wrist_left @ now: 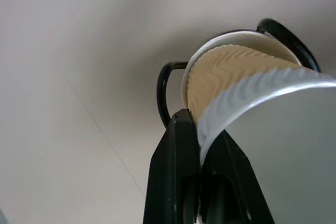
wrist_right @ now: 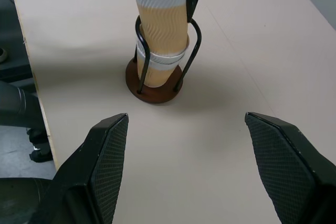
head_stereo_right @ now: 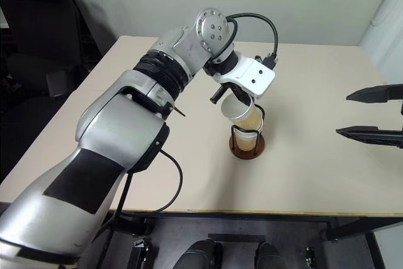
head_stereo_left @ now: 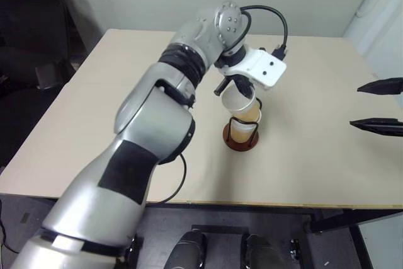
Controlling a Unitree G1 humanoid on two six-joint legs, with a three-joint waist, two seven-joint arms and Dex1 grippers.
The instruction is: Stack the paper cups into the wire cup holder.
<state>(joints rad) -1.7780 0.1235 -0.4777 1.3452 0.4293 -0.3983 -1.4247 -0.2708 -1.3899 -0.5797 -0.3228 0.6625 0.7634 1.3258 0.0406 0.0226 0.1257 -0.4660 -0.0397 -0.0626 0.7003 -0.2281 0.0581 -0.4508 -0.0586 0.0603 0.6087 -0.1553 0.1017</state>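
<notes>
A tan paper cup [wrist_right: 160, 17] with a white rim leans slightly, its lower part nested in another paper cup [wrist_right: 156, 72] that stands in the wire cup holder [wrist_right: 155, 88] at mid-table. My left gripper [head_stereo_left: 225, 86] reaches down from above and is shut on the upper cup's rim, one finger inside and one outside, as the left wrist view shows at the fingers [wrist_left: 178, 171]. The black wire loops [wrist_left: 165, 90] rise around the cups. My right gripper [head_stereo_left: 378, 105] hovers open over the table's right side, well apart from the holder, with nothing between its fingers.
The beige table [head_stereo_left: 126, 92] has bare surface all around the holder. Its front edge [head_stereo_left: 252, 204] runs well below the holder. A black chair [head_stereo_left: 25, 42] stands off the table's left side. A black cable [head_stereo_left: 271, 17] loops over the left wrist.
</notes>
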